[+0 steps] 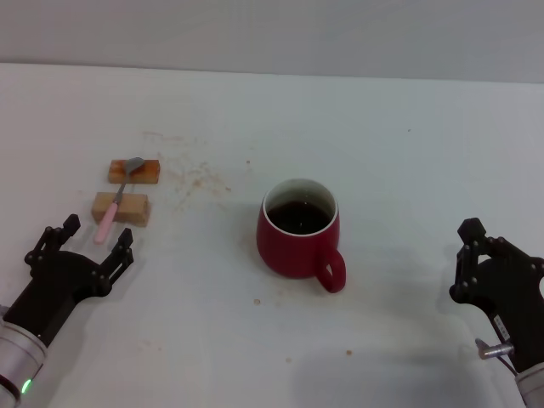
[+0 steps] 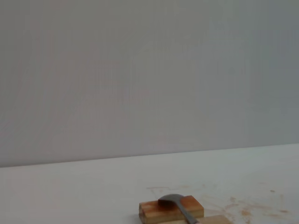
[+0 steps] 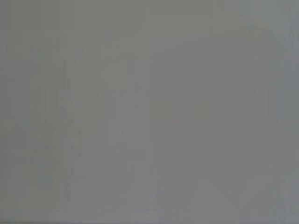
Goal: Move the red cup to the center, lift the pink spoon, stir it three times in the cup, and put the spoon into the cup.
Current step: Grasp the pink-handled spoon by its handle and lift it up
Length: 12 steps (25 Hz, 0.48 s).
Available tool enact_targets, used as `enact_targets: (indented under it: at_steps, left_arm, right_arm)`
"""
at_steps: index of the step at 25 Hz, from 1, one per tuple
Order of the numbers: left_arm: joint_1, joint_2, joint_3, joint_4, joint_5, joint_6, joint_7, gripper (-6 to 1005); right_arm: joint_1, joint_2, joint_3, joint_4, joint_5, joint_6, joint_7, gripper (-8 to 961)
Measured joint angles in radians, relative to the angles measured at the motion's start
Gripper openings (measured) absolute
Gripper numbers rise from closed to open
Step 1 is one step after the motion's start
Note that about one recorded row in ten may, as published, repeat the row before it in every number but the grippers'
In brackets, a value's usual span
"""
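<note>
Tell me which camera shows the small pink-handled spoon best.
The head view: the whole small spoon with pale pink handle and grey metal bowl shows, lying across two wooden blocks. The left wrist view catches only its grey bowl; the right wrist view shows none of it.

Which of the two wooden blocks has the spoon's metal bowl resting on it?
The orange block, farther from the robot; the tan block carries the handle.
</note>
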Motion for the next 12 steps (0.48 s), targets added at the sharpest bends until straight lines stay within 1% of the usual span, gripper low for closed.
enact_targets:
  at_steps: [12]
  left_arm:
    - [-0.014, 0.000, 0.019, -0.004, -0.005, -0.008, -0.001, 808]
  right_arm:
    - [-0.001, -0.001, -0.001, -0.002, 0.000, 0.000, 0.000, 0]
